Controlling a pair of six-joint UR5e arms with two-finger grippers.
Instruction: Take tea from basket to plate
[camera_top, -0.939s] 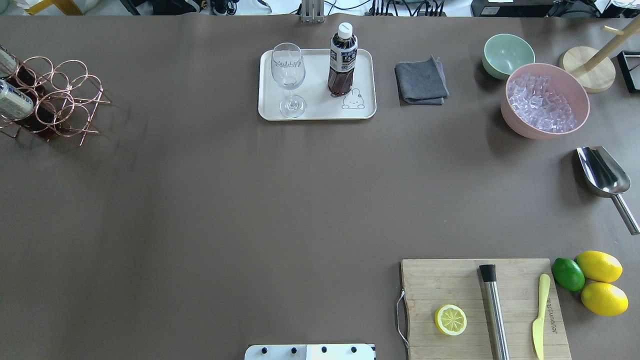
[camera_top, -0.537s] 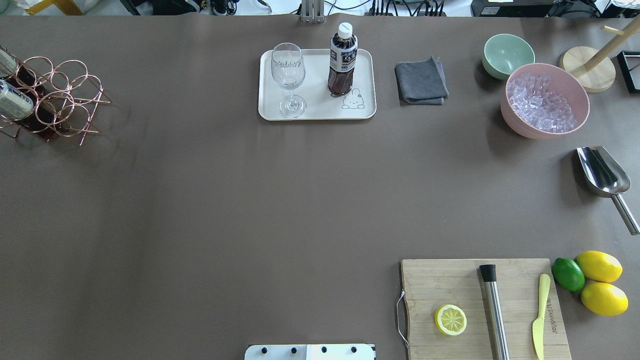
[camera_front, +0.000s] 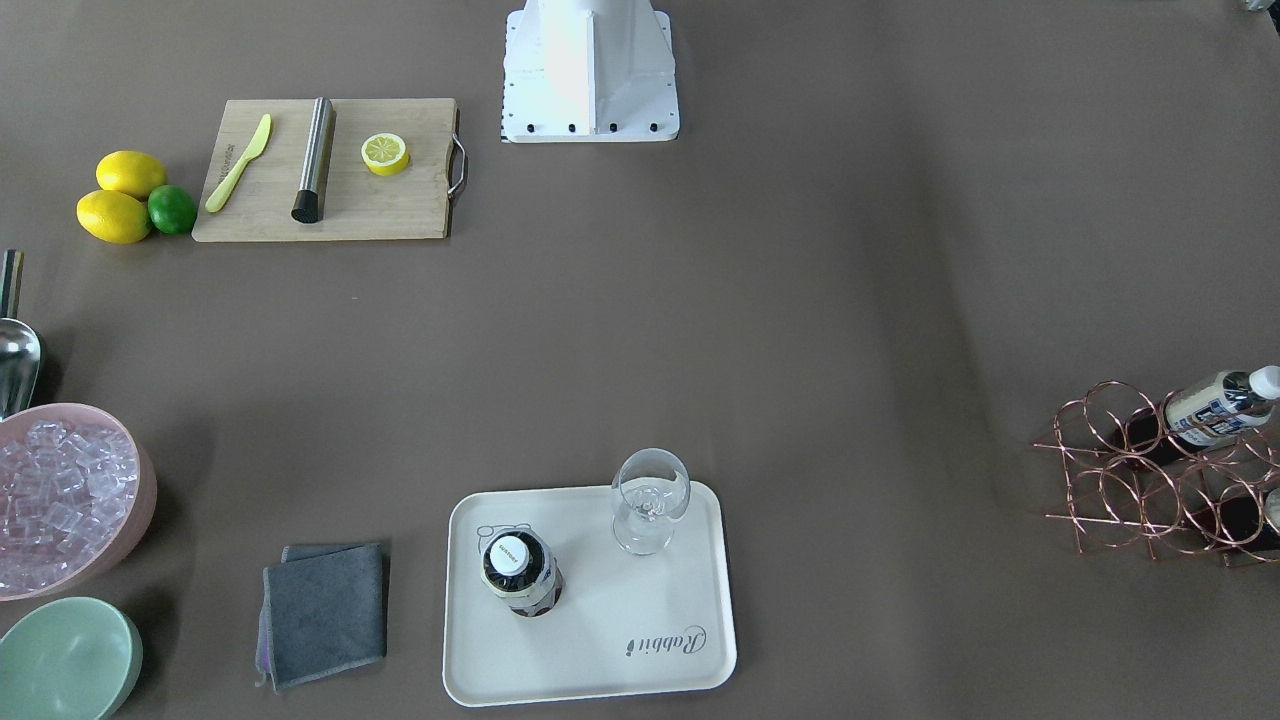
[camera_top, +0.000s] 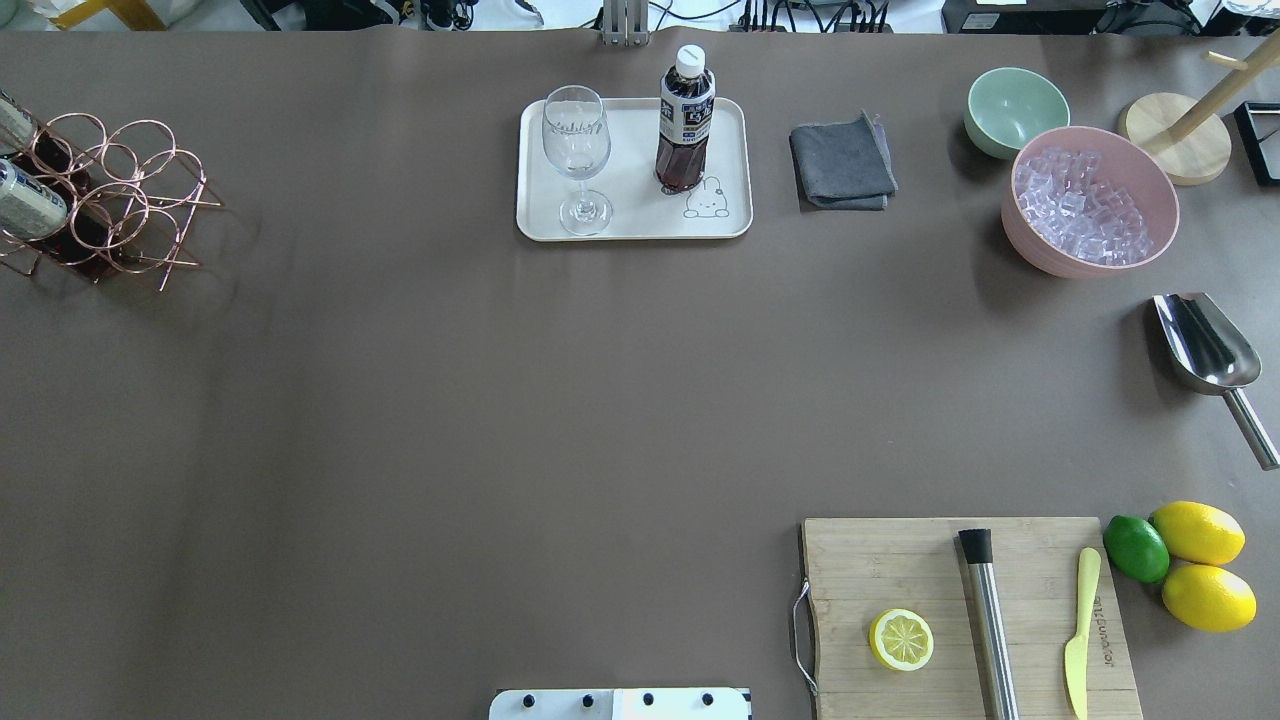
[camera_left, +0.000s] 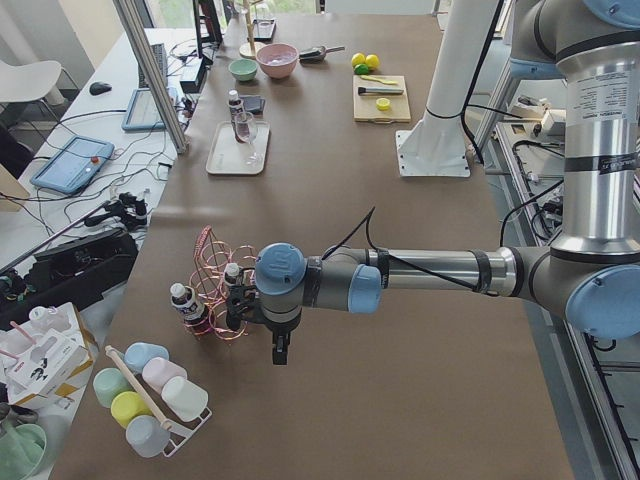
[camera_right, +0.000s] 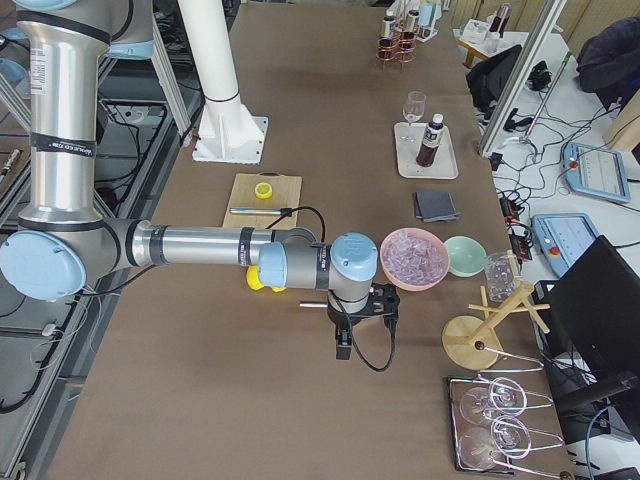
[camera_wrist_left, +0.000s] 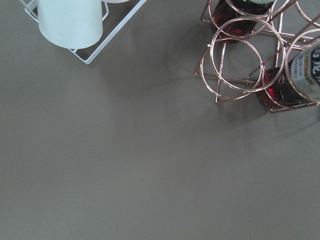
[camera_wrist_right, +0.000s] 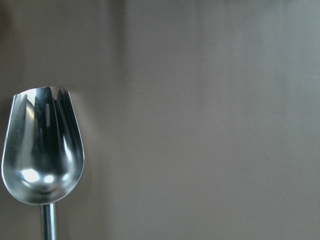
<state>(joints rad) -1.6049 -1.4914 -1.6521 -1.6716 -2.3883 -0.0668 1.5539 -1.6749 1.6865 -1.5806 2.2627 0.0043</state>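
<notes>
One tea bottle stands upright on the cream plate beside a stemmed glass; it also shows in the front view on the plate. The copper wire basket at the table's left end holds two more tea bottles; it also shows in the left wrist view. My left gripper hangs beside the basket, and shows only in the left side view. My right gripper hangs near the ice bowl, and shows in the right side view. I cannot tell whether either is open or shut.
A grey cloth, mint bowl and pink bowl of ice lie right of the plate. A steel scoop lies at the right edge. The cutting board holds a lemon half, muddler and knife. A mug rack stands beyond the basket.
</notes>
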